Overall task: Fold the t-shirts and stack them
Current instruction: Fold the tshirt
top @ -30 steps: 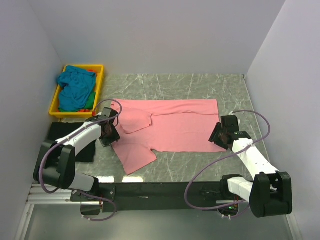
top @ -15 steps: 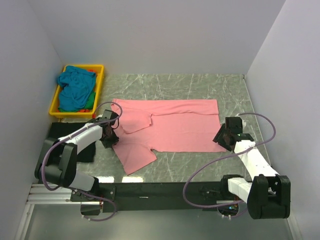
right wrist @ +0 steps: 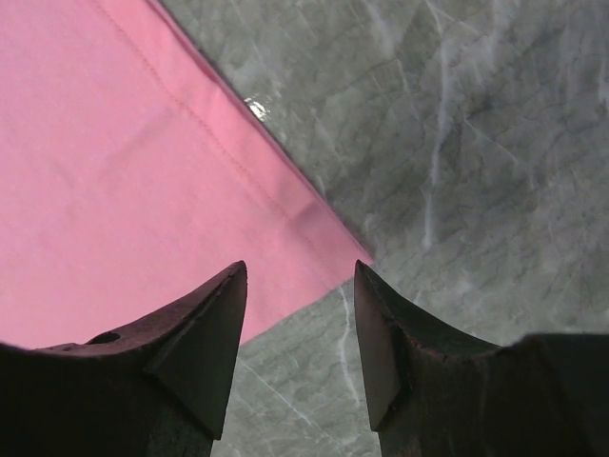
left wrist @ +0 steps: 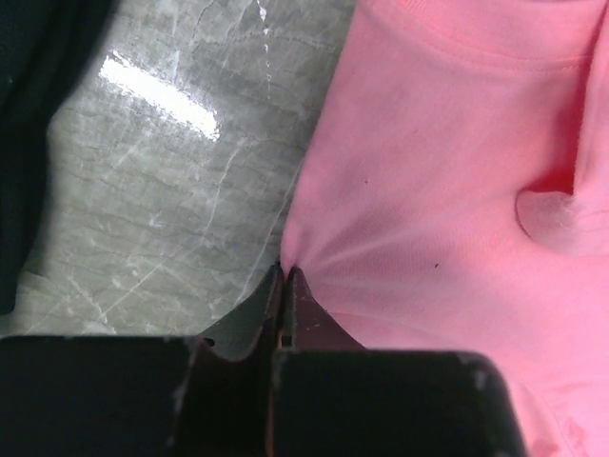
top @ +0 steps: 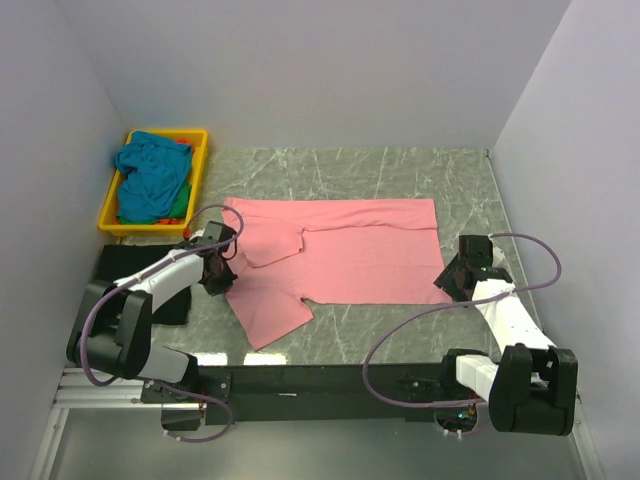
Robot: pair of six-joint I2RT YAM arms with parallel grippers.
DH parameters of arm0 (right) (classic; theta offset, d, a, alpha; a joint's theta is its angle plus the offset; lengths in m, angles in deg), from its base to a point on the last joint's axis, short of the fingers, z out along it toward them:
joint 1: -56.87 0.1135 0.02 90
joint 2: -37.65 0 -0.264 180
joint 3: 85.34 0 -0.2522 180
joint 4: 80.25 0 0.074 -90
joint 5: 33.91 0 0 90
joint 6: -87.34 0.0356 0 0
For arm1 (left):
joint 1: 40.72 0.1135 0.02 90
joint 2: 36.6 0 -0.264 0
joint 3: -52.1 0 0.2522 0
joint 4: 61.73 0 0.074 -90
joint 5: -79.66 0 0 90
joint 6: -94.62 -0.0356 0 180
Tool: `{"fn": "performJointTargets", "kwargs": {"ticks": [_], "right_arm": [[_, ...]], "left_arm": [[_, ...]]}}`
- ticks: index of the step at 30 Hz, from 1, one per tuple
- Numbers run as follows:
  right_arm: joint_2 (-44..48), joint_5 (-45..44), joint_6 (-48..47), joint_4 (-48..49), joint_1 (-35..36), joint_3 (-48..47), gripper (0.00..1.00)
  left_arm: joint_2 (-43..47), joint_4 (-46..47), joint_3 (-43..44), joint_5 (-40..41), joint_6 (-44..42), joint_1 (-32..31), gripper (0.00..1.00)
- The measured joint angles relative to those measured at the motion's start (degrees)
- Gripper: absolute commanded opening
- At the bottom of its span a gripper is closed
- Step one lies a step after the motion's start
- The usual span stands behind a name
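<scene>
Salmon pink t-shirt (top: 340,250) lies flat mid-frame in the top view. Left gripper (left wrist: 284,278) is pinched tight on its left edge, cloth puckering there. Right gripper (right wrist: 300,273) has jaws apart over the lower-right hem corner, gripping nothing. Teal t-shirt (top: 150,172) sits in the yellow tray (top: 195,133), upper left.

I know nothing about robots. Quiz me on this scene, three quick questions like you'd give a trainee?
1. True or false: the left gripper is shut on the pink shirt's edge.
2. Which colour of shirt lies on top in the yellow tray? A pink, B teal, C white.
3. Fill in: the right gripper is open above the pink shirt's ____.
Key: 1 true. 2 B, the teal shirt. 3 corner.
</scene>
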Motion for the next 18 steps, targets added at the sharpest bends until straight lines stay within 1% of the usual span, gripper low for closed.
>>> {"fn": "performJointTargets", "kwargs": {"ticks": [11,18], "right_arm": [[-6.5,-0.5,2.2,-2.6,0.0,0.0,0.52],[-8.3,-1.6,3.2,-3.0,-0.2,-0.5,0.43]], "left_arm": [[2.0,0.2,-1.6,-0.4,0.1,-0.1,0.01],[2.5,0.1,-1.6,-0.4,0.1,-0.1,0.01]]}}
